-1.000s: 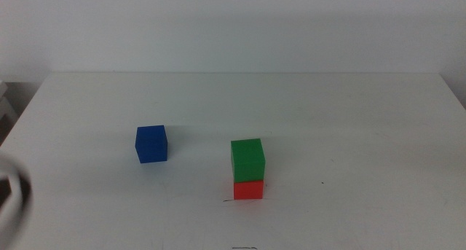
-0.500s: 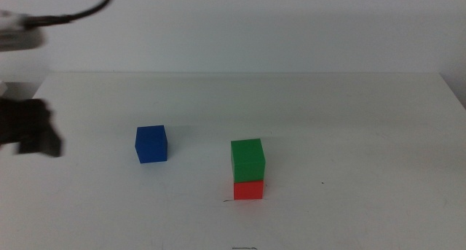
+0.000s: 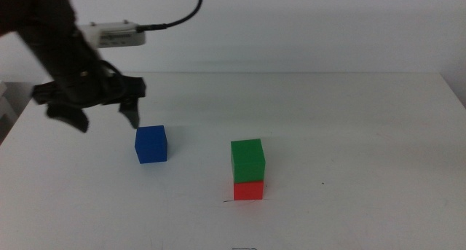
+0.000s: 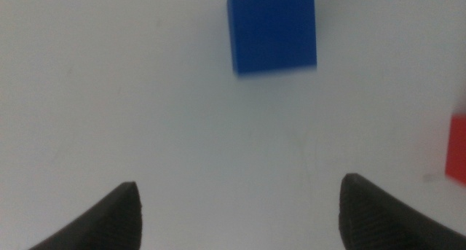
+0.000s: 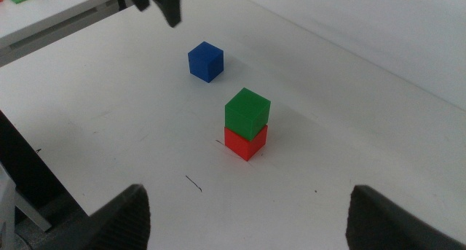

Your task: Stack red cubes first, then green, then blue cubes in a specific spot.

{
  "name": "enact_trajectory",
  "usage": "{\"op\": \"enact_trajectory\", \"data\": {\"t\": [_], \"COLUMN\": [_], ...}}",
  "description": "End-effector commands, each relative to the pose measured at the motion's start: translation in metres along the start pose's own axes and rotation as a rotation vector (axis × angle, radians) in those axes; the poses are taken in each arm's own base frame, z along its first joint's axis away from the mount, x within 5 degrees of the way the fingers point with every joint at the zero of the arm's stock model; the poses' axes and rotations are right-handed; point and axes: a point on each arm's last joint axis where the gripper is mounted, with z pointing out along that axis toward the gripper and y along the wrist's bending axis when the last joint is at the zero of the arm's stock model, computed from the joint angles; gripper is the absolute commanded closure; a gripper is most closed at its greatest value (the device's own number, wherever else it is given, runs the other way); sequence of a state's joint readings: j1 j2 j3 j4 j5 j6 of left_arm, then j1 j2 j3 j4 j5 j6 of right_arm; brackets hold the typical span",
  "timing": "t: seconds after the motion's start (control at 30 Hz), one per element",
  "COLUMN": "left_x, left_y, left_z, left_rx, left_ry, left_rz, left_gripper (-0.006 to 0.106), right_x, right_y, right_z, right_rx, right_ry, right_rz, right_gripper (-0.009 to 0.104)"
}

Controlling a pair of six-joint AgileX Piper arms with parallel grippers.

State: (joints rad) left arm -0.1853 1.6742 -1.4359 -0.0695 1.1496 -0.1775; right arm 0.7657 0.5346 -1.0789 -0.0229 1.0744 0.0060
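Swung in from the table's left edge within the last half second: left gripper (image 3: 103, 119), jaws spread wide and empty, hovering just left of and above the blue cube (image 3: 151, 144). Blue cube alone on the white table (image 3: 349, 119), well left of the stack. Green cube (image 3: 247, 159) already on red cube (image 3: 248, 189). Right gripper (image 5: 247, 213) released, waiting back off the table. Probably the blue pick: shift right, centre over the cube, descend, close.

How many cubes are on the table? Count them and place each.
3: the blue cube alone near the left gripper; the green cube stacked on the red cube.
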Motion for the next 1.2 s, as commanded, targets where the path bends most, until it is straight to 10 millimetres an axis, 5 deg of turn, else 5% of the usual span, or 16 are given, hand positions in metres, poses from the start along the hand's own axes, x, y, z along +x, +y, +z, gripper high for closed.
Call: {"op": "enact_trajectory", "data": {"t": [0.0, 0.27, 0.9, 1.07, 1.17], "left_x": [-0.018, -0.051, -0.065, -0.066, -0.067], "left_y": [-0.007, -0.014, -0.020, -0.022, -0.021], "left_z": [-0.010, 0.030, 0.098, 0.110, 0.113], "left_rx": [0.018, 0.041, 0.083, 0.074, 0.070], "left_ry": [-0.071, -0.023, -0.002, 0.001, -0.004], "left_rz": [0.016, 0.016, -0.023, -0.017, -0.043], "left_gripper": [0.009, 0.009, 0.010, 0.020, 0.035], "right_x": [-0.011, -0.011, -0.011, -0.011, -0.011], "right_y": [-0.001, -0.001, -0.001, -0.001, -0.001], "right_z": [-0.002, -0.002, -0.002, -0.002, -0.002], "right_rx": [0.013, 0.013, 0.013, 0.013, 0.013], "right_ry": [-0.081, -0.081, -0.081, -0.081, -0.081], "right_rz": [-0.016, -0.016, -0.016, -0.016, -0.016], "right_gripper": [0.020, 0.020, 0.020, 0.020, 0.020]}}
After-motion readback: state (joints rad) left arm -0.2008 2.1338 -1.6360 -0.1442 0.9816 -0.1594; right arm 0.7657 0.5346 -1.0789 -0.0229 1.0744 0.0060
